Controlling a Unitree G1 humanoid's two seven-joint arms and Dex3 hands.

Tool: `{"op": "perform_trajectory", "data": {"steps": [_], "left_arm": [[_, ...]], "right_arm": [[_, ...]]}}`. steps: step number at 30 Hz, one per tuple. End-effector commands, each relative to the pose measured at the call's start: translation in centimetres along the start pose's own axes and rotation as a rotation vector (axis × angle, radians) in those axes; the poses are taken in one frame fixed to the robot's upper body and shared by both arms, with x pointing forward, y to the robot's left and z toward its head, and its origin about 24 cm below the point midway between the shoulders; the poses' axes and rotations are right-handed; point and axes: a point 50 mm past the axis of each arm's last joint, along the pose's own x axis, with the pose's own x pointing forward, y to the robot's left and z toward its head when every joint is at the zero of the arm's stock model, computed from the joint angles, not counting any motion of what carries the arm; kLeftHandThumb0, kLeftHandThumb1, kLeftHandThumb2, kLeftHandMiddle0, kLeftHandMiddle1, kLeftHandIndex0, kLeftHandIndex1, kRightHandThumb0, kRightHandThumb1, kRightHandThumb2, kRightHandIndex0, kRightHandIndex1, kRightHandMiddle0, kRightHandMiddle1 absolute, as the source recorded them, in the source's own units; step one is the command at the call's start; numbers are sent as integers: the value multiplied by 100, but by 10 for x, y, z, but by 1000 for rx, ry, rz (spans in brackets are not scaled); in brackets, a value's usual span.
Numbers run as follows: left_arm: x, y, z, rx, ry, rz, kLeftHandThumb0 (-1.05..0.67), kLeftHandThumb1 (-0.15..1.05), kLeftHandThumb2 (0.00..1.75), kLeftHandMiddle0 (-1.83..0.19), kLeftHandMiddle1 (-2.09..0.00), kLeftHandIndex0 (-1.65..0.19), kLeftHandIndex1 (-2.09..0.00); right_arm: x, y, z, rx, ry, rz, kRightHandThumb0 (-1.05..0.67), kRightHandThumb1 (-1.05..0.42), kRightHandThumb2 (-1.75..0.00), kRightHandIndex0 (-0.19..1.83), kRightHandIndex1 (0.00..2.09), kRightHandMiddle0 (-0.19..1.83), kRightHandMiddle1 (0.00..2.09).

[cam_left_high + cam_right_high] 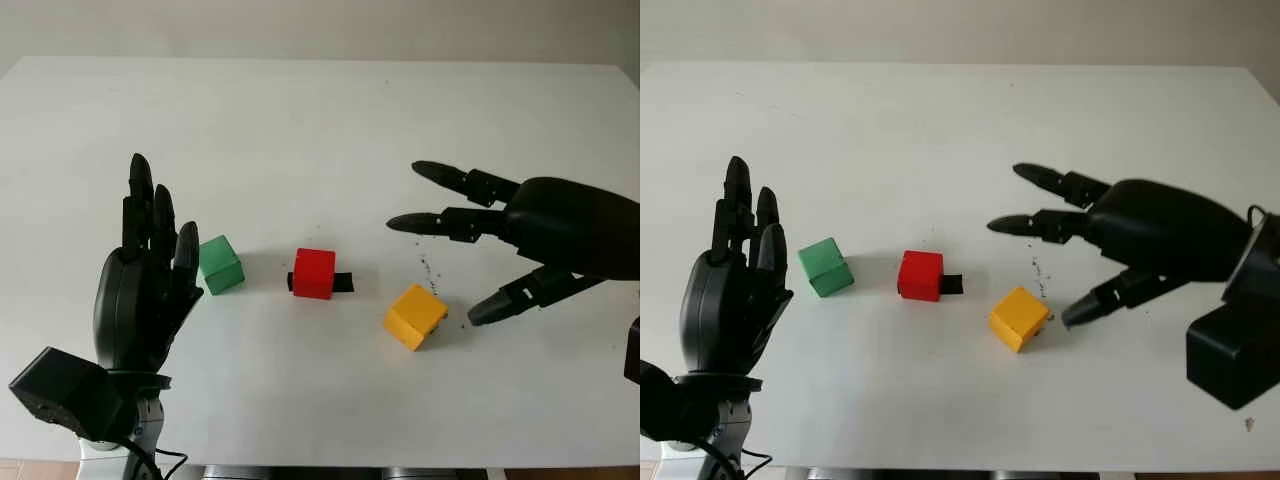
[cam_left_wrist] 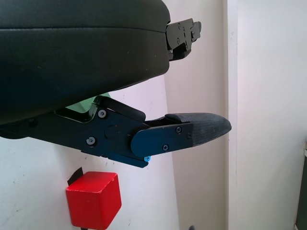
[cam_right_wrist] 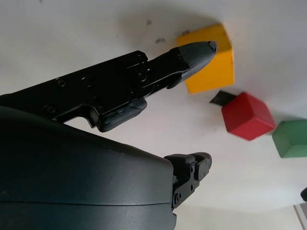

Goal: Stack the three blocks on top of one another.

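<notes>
left robot hand [image 1: 150,270]: near-left of the bench, open, holds nothing, fingers pointing away from the robot; green block sits just beside its fingertips on the inner side.
yellow block [image 1: 415,316]: nearest of the three, right of centre, turned corner-on to the robot, on the bench.
right robot hand [image 1: 520,235]: open, empty, just to the right of the yellow block; lower finger [image 1: 500,303] tip hovers well above the block's height, to its right, upper two fingers reach above and past it. Contact: none, there is a clear gap.
red block [image 1: 314,273]: middle of the row, a bit farther back, black strip [image 1: 343,282] poking out from under its right side.
green block [image 1: 220,264]: left end of the row, apart from red.
bench [image 1: 320,120]: white, bare behind the blocks.
key relation: yellow lies left of the right robot hand, not yet between its fingers; right hand is clearly the nearer one for it.
status: nothing stacked yet; likely next step is closing on yellow.
</notes>
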Motion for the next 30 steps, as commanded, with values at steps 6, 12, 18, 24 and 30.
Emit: {"op": "perform_trajectory", "data": {"steps": [6, 12, 18, 24, 30], "left_arm": [[-1, 0, 6, -5, -11, 4, -64, 105, 53, 17, -6, 18, -5], [-2, 0, 6, 2, -10, -4, -64, 105, 53, 18, -5, 19, -5], [-3, 0, 5, -7, -7, 0, -64, 105, 52, 18, -5, 18, -5], [-4, 0, 6, -7, -10, 7, -64, 105, 52, 17, -6, 18, -5], [-5, 1, 5, -3, -9, 10, -64, 105, 52, 17, -5, 18, -5]], "right_arm": [[1, 18, 3, 37, -2, 19, -67, -97, -6, -19, 0, 15, 4], [8, 36, -1, 15, -26, -31, -63, -96, -5, -19, 1, 18, 5], [16, 46, -3, -22, -58, -53, -59, -94, -5, -18, 3, 24, 9], [21, 51, -6, -37, -70, -40, -54, -95, -5, -15, 6, 29, 11], [24, 52, -6, -43, -81, -33, -52, -95, -5, -12, 6, 35, 15]]}}
